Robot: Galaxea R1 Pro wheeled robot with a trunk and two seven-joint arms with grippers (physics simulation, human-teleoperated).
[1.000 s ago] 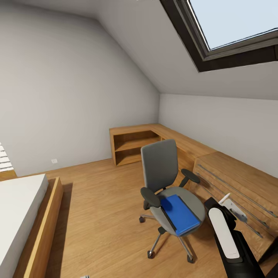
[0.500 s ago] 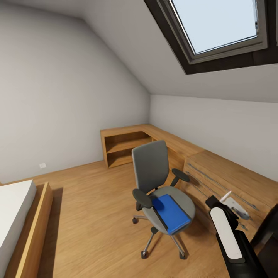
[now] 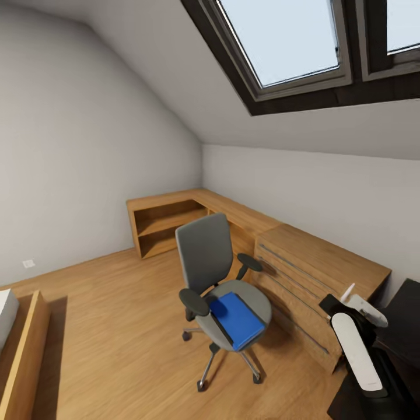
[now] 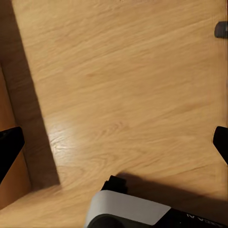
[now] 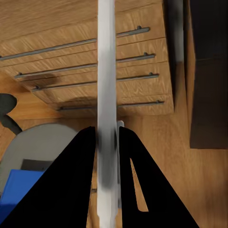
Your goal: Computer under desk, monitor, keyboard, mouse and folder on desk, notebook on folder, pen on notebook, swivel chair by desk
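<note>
The grey swivel chair [image 3: 205,255] stands on the wood floor in front of the low wooden cabinets. On its seat lies the blue folder [image 3: 236,319], also seen as a blue corner [image 5: 19,194] in the right wrist view. My right gripper [image 5: 107,135] is shut on a thin light-grey flat thing seen edge-on, the notebook [image 5: 106,71]. In the head view that gripper [image 3: 352,303] holds it up to the right of the chair, clear of it. A black end of the desk [image 3: 405,318] shows at the right edge. My left gripper [image 4: 114,142] hangs open over bare floor.
A wooden drawer cabinet [image 3: 318,262] with long bar handles stands just behind the chair and close to my right arm. An open wooden shelf unit [image 3: 157,224] fills the far corner. A bed frame [image 3: 23,344] sits at lower left. Sloped ceiling with skylights [image 3: 280,41] overhead.
The whole picture has slid left: the camera has turned right. A second skylight and the black desk end have come into view. Chair, folder and right gripper's hold look unchanged.
</note>
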